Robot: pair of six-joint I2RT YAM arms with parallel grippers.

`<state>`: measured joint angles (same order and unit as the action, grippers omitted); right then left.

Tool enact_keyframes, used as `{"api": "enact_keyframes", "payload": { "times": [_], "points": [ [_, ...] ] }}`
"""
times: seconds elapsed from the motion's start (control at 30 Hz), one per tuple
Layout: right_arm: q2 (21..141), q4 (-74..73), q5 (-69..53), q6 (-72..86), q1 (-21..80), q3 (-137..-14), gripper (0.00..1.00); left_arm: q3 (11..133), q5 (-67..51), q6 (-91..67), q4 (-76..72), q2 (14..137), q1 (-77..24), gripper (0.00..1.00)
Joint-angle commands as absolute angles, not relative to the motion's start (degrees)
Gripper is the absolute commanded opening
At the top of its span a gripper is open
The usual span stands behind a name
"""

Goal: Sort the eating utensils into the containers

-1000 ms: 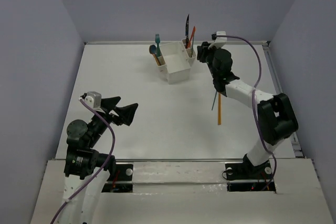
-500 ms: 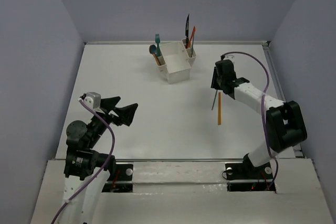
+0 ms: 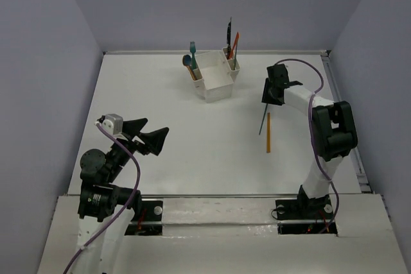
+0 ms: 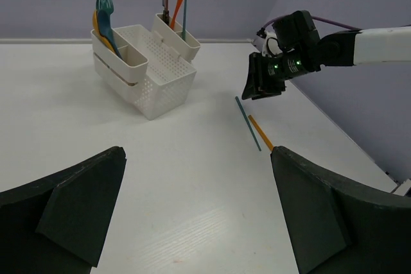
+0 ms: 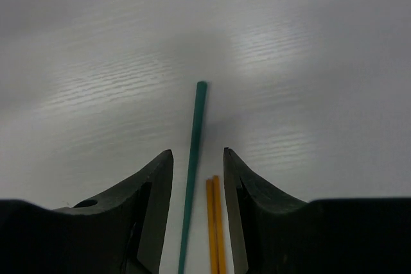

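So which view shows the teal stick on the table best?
The right wrist view: the teal stick is close and sharp, though cut off below. Left wrist shows it whole but thin; top, a faint line.

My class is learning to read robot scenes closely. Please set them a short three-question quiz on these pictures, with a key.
1. True or false: the right end effector grips the teal stick.
2. In the top view, which part of the caddy holds the dark knife? A) left slot B) middle compartment C) right slot
3. How many sticks lie loose on the table?
Key: 1 false, its jaws stand open either side of the stick, which lies on the table; 2 C; 3 three, the teal stick and two orange sticks.
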<state>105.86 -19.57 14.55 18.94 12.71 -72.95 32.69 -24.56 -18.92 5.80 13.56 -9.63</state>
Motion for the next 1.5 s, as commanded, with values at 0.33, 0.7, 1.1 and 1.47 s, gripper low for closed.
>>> {"api": "enact_keyframes", "payload": {
  "times": [0.33, 0.7, 1.1, 1.47],
  "points": [
    [116.89, -24.08, 15.73, 17.14, 13.1, -82.79, 0.41, 32.61, -25.49, -18.72, 2.99, 12.74, -9.32, 0.99],
    [117.77, -22.67, 9.58, 19.16, 14.15, -81.21, 0.1, 32.61, -25.31, -18.81, 2.99, 12.48, -9.32, 0.99],
    [106.02, -6.26, 1.41, 23.55, 14.68, -73.06, 0.0, 32.52, -25.58, -18.81, 2.73, 13.62, -9.32, 0.99],
    [92.46, 11.41, 4.03, 23.83, 15.21, -74.53, 0.0, 32.26, -26.72, -18.81, 2.2, 15.29, -9.32, 0.99]
  ]
}}
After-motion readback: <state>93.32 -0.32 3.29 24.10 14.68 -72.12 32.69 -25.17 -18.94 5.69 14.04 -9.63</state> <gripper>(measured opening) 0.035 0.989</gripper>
